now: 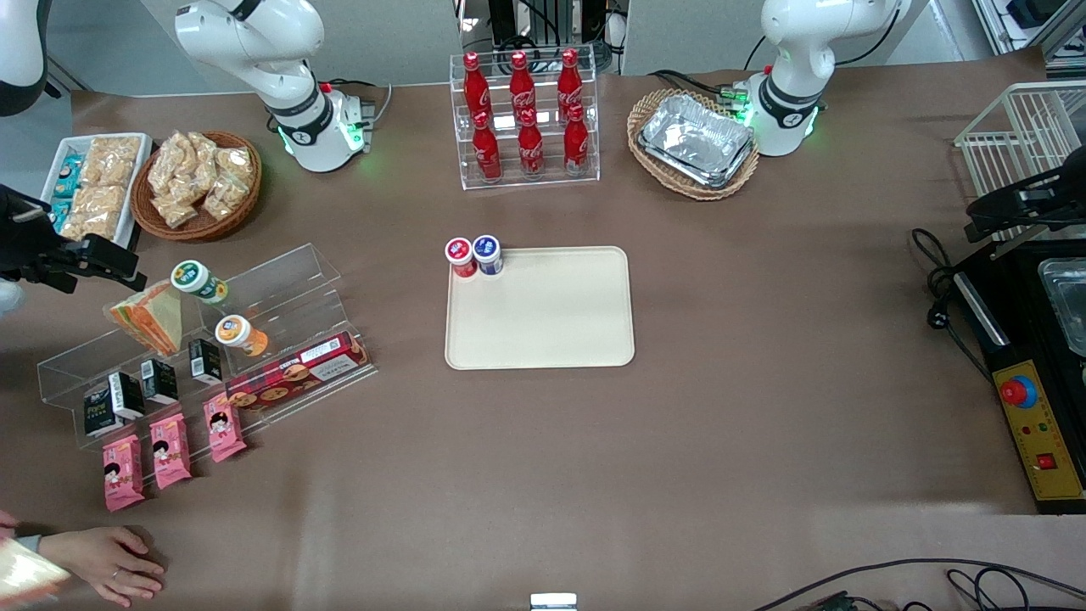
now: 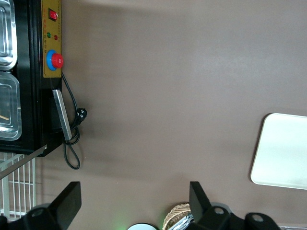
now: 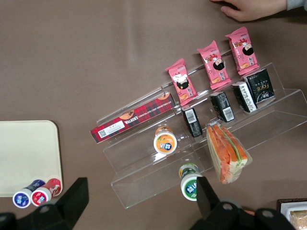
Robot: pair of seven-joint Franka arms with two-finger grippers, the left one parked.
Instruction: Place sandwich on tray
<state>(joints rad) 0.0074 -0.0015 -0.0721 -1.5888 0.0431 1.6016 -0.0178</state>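
Note:
The sandwich is a wrapped triangular wedge with orange, green and cream layers. It leans on the upper step of a clear acrylic stand toward the working arm's end of the table. It also shows in the right wrist view. The cream-beige tray lies flat at the table's middle and shows in the right wrist view and the left wrist view. My right gripper hangs open and empty above the stand, slightly farther from the front camera than the sandwich. In its own view, the gripper has wide-spread fingers.
A red-capped cup and a blue-capped cup stand on the tray's corner. The stand also holds a green-capped cup, an orange cup, a cookie box, black cartons and pink packets. A person's hand rests at the table's near edge.

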